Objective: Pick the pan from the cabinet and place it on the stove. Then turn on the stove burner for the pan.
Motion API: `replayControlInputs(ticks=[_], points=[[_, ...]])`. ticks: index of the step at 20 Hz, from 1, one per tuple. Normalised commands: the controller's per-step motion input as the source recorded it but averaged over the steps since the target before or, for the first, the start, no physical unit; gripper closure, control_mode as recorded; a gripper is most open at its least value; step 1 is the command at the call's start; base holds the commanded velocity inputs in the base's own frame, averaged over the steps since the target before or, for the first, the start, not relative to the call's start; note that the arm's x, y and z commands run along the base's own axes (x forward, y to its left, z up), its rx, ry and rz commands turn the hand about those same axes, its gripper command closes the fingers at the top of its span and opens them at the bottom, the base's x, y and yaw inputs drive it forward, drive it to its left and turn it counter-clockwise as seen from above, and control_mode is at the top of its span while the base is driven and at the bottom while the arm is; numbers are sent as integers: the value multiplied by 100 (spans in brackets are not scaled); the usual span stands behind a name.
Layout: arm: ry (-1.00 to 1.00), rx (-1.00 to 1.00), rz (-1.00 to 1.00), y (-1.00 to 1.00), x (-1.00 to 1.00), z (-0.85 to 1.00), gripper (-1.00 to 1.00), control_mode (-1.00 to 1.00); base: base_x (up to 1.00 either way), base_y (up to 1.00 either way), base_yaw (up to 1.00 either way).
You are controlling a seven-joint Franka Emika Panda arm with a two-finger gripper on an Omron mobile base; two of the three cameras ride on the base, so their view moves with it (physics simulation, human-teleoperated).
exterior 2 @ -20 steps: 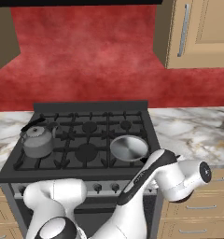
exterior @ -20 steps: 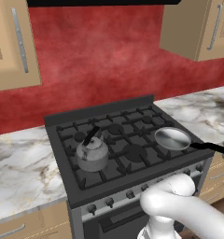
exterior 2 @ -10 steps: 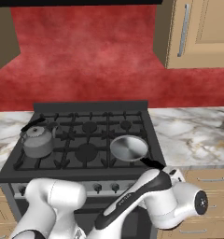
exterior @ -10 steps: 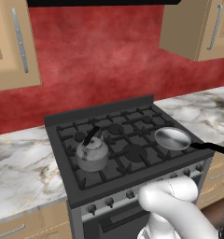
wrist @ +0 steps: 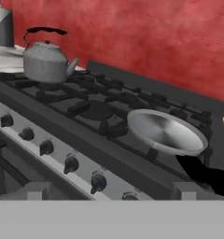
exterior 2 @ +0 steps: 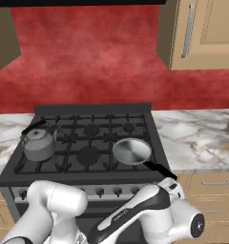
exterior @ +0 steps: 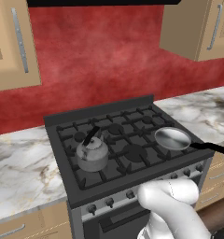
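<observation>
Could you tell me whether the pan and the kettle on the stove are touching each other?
Apart. In the right base view the pan sits at the stove's front right and the kettle at its front left, with bare black grate and a burner between them.

Left base view: high, behind the arm's left, facing forward and down on the stove (exterior: 128,144) against the red wall. Right base view: same stove top (pan (exterior 2: 131,151), kettle (exterior 2: 38,144)) from the right. Hand view: low, close to the knob row, looking across the grates.
</observation>
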Motion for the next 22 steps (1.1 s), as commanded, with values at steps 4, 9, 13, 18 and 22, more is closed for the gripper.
replayControlInputs(ticks=[4, 9, 13, 18, 22], points=[[-3, 16, -10, -13, 2, -42, -100, -100, 0, 0, 0], [-4, 13, -8, -17, 7, -42, -100, -100, 0, 0, 0], [-9, 5, -5, -16, 23, -33, -100, -100, 0, 0, 0], [-12, 0, 0, -7, 38, -30, -100, -100, 0, 0, 0], [-4, 0, 0, 0, 31, -26, -100, -100, 0, 0, 0]])
